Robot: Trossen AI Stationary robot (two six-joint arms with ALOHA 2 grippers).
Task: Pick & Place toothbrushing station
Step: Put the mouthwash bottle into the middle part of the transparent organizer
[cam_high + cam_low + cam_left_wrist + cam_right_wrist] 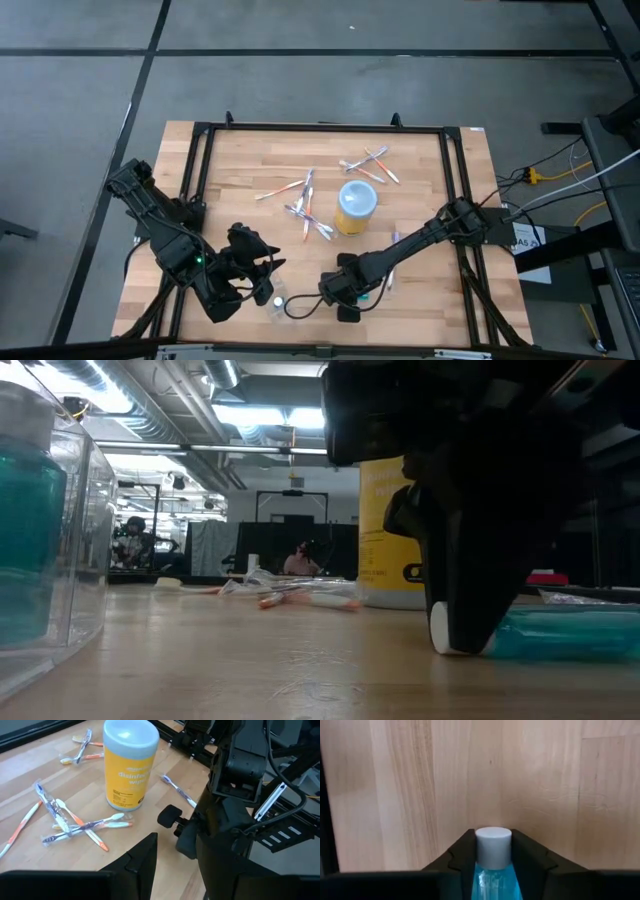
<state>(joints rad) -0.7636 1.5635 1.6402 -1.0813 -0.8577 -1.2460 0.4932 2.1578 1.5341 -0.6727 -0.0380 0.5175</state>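
Right gripper (492, 851) is clenched around a small teal tube with a white cap (493, 848), which lies flat on the pale wooden table (250, 160) at its near edge. Beside it, the left gripper (262, 268) hangs with fingers apart, holding nothing, close to a clear plastic container (50, 540) that already holds something teal. Most of the work looks unfinished: thin white, pink and blue toothbrushes (75, 822) lie scattered in loose piles around the yellow cylindrical canister with a pale-blue lid (127, 762), which stands upright mid-table, well apart from the container.
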